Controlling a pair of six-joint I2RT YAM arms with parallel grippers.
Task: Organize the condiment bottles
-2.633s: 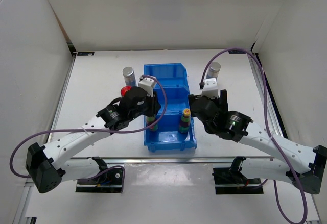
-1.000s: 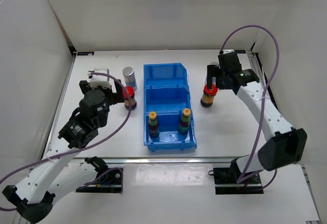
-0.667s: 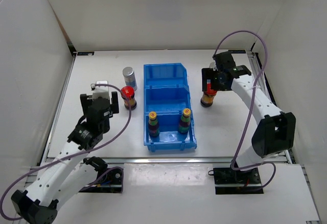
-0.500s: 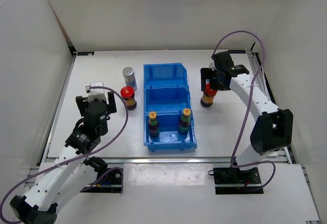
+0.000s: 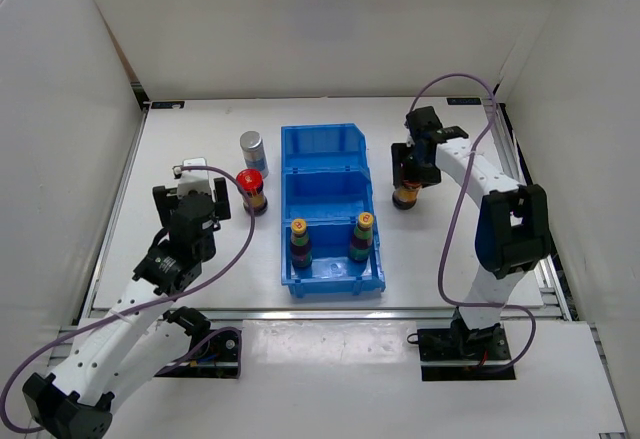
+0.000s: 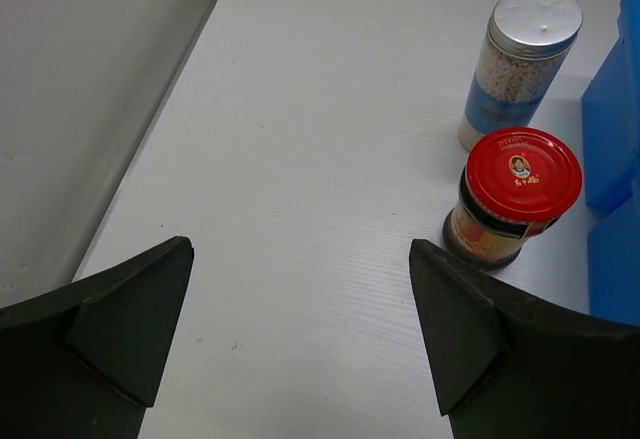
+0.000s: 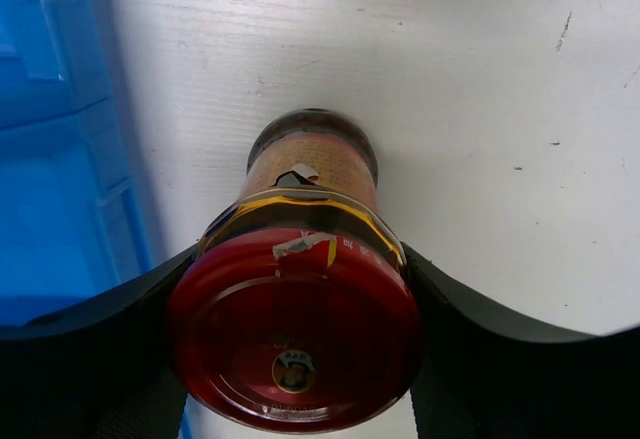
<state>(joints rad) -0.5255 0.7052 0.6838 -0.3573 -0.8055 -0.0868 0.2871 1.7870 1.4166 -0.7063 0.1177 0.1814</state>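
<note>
My right gripper is shut on a red-capped dark brown bottle that stands on the table right of the blue bin. In the right wrist view both fingers press the sides of that bottle's red cap. My left gripper is open over bare table, with nothing between its fingers. Ahead of it to the right stand another red-capped bottle and a silver-capped bottle with a pale blue label. Two yellow-capped bottles stand in the bin's near compartment.
The bin's left wall is just right of the two left bottles, and it also runs along the right of the left wrist view. White enclosure walls stand close on the left, right and back. Purple cables loop above both arms.
My right gripper has settled lower around the red-capped bottle and its jaws have closed onto the cap. The left arm has moved left, away from the bin, and its gripper has opened wide.
</note>
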